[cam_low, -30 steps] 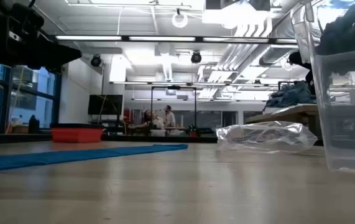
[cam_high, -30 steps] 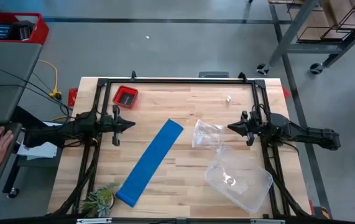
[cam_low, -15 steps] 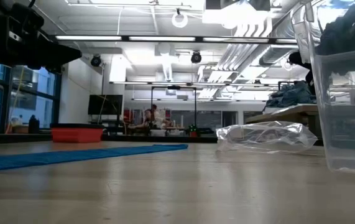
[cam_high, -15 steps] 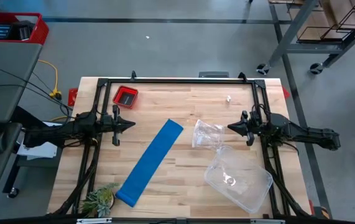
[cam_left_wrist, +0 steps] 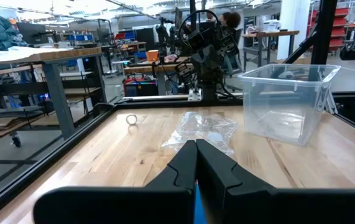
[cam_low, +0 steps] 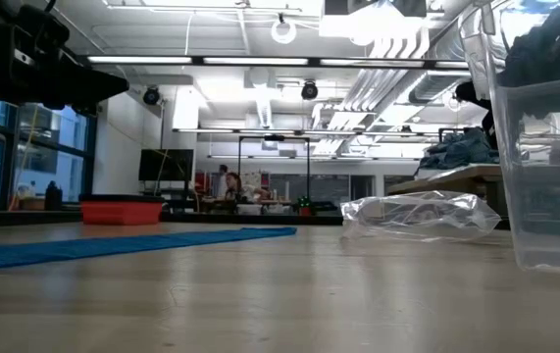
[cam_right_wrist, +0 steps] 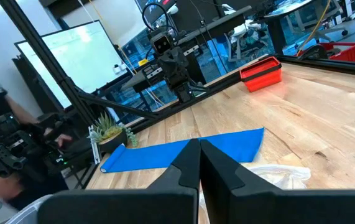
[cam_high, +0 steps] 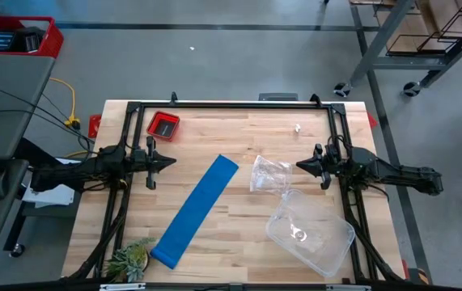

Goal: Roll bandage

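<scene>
The long, flat bright blue fabric bandage (cam_high: 195,210) lies diagonally across the centre-left of the wooden table (cam_high: 239,137), unrolled. The left gripper (cam_high: 168,161) at mid-left and right gripper (cam_high: 301,166) at mid-right hover with fingers pressed together, empty. No writing is legible.
</scene>
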